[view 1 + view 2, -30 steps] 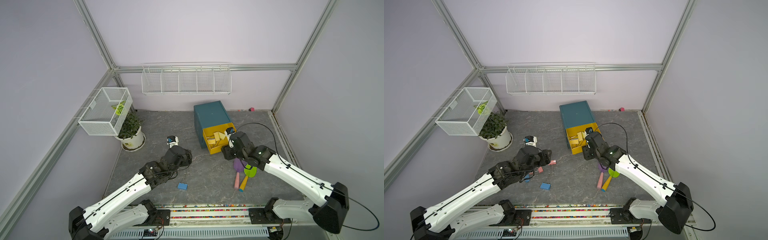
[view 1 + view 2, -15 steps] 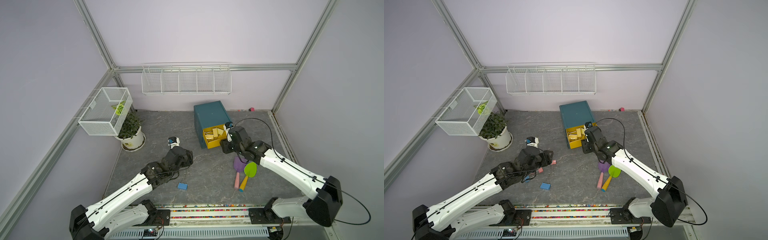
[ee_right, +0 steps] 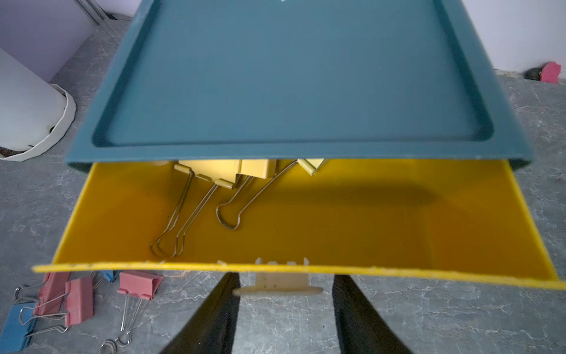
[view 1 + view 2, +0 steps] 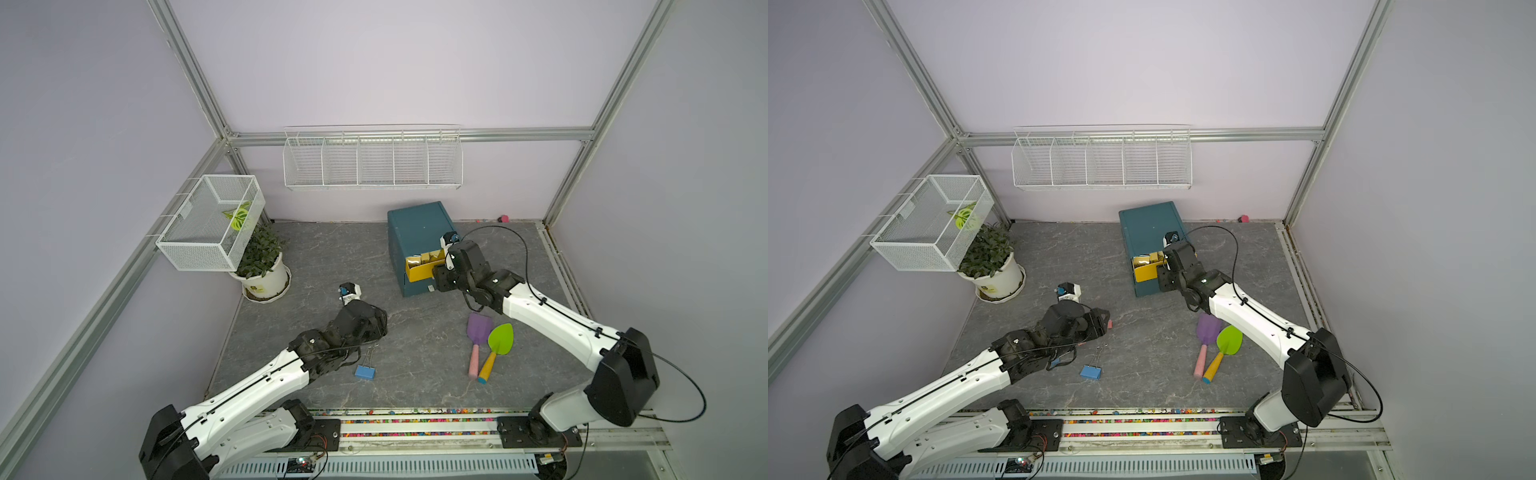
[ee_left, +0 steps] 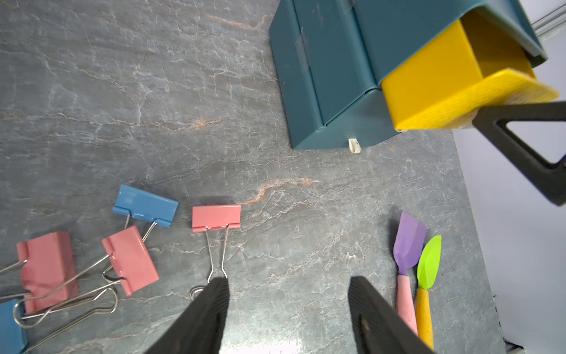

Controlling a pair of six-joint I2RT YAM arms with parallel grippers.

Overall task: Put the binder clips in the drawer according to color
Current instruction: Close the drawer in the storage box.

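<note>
Black-fingered and open, the right gripper [image 3: 286, 277] is straddling the small white pull [image 3: 277, 286] of the yellow drawer [image 3: 398, 272], clamping nothing. The drawer is sitting partly out of the dark-teal cabinet [image 3: 294, 76], with yellow binder clips [image 3: 226, 171] lying at its back under the cabinet's top.

The left gripper [image 5: 288, 280] is hanging open and empty over the grey marbled floor [image 5: 153, 92], 1 fingertip just beside the wire handles of a pink binder clip [image 5: 216, 217]. Beyond it, 2 blue clips [image 5: 145, 206] and 2 more pink clips [image 5: 130, 259] are lying close together, handles crossing. On the other side, 2 toy shovels [image 5: 409, 242], purple and green, are lying side by side. In a top view, another blue clip [image 4: 365, 372] is lying beside the left arm.
</note>
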